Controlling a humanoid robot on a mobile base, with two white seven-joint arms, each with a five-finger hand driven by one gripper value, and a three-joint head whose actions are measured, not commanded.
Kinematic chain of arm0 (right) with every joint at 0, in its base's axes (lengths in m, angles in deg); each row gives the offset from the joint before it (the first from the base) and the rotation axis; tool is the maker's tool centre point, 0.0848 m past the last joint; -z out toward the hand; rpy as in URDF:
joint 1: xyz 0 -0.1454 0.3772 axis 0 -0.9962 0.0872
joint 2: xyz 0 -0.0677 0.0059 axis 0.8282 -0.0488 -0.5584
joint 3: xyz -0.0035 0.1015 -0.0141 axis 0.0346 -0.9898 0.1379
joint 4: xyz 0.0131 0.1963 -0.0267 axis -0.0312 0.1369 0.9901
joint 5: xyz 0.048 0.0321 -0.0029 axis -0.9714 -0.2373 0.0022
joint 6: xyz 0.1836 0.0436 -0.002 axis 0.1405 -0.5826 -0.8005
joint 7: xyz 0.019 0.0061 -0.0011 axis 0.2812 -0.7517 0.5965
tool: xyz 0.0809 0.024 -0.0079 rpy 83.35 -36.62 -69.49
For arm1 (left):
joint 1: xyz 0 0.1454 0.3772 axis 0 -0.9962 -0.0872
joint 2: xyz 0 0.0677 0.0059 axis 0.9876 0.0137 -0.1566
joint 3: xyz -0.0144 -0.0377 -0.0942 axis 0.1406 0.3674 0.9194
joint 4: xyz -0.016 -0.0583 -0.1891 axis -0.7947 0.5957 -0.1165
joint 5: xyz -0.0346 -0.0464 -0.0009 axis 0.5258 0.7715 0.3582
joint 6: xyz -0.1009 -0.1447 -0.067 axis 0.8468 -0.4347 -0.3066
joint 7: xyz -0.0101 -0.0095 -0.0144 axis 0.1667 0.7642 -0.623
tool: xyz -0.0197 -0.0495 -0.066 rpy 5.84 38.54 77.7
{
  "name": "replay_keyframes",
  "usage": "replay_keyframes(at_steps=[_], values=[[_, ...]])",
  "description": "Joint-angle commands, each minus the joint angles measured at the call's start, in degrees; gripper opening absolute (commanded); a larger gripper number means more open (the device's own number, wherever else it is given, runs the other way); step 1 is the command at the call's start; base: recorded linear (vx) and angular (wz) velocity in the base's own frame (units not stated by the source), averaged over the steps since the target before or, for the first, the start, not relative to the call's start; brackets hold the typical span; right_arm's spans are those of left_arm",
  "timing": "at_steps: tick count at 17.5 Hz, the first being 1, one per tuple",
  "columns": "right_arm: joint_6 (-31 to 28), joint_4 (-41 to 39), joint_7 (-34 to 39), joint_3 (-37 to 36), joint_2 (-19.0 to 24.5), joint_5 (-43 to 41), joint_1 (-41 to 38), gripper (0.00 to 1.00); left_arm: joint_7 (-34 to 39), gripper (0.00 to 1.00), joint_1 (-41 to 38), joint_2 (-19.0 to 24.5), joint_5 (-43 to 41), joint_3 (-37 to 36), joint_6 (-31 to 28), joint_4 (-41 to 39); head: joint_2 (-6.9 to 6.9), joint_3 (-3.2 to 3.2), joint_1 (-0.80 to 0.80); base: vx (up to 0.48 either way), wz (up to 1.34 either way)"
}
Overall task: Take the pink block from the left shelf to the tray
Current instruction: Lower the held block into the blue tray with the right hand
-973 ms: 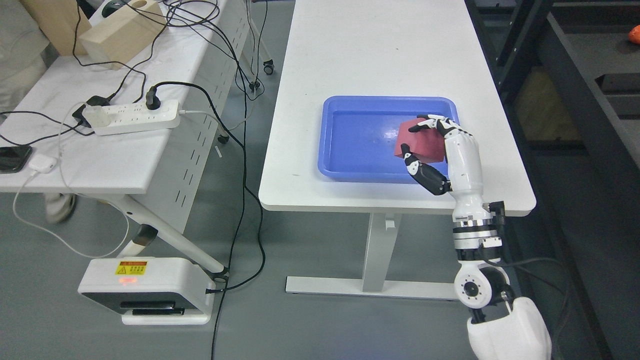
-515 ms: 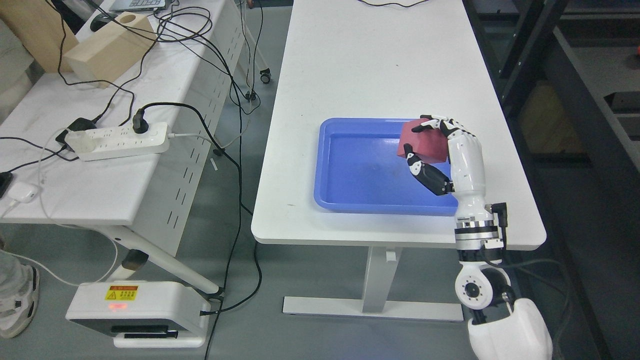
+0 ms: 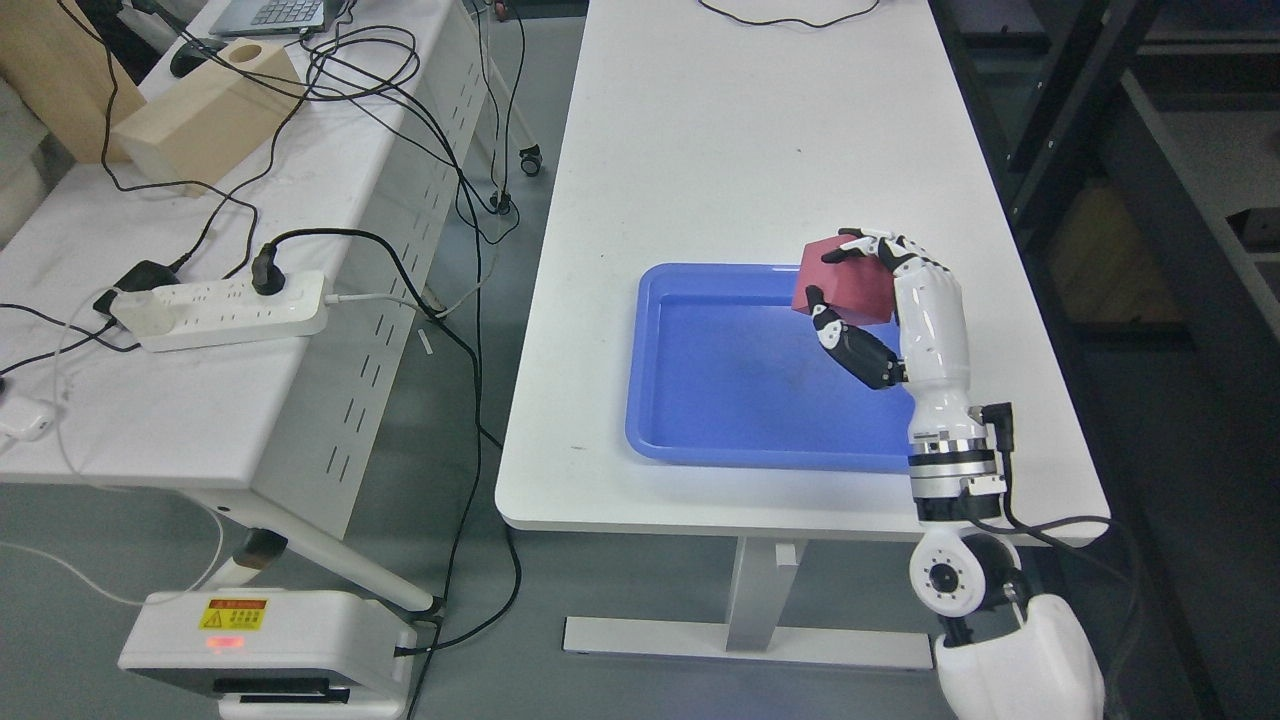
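Right hand (image 3: 862, 300) is curled tight on the pink block (image 3: 842, 282), thumb under & fingers over so it can't drop, held above the blue tray (image 3: 700, 440) at its far right corner, prob. for set-down in the tray.

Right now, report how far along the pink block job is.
Done: the pink block is off the shelf and gripped in the right hand. In hand: the block is held at the far right corner of the blue tray; whether it touches the tray cannot be told. Left: set it down inside the tray, open the fingers and pull the arm back. The left arm is out of view.
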Motion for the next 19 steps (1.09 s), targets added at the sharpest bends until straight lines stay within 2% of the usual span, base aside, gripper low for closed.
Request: replay_keyframes(at_steps=[1,3,8,15,19], values=[[-0.2,0.0,1.0,1.2,-1.2,0.1,0.1,0.05,0.0,1.00,-1.1,1.0,0.0,0.0,0.0,-1.0,0.00,0.00,0.00,0.076,0.00],[-0.7,0.0,2.9,1.8,-2.1,0.5,-0.6,0.05,0.0,1.00,-1.1,1.0,0.0,0.0,0.0,-1.0,0.00,0.00,0.00,0.069,0.00],[-3.6,0.0,8.5,1.6,-8.5,0.7,-5.3,0.05,0.0,1.00,-1.1,1.0,0.0,0.0,0.0,-1.0,0.00,0.00,0.00,0.054,0.00],[-4.2,0.1,11.8,2.5,-8.4,3.6,-5.8,0.10,0.0,1.00,-1.1,1.0,0.0,0.0,0.0,-1.0,0.00,0.00,0.00,0.028,0.00],[-4.4,0.0,12.5,2.7,-8.0,3.4,-8.9,0.13,0.0,1.00,-1.1,1.0,0.0,0.0,0.0,-1.0,0.00,0.00,0.00,0.009,0.00]])
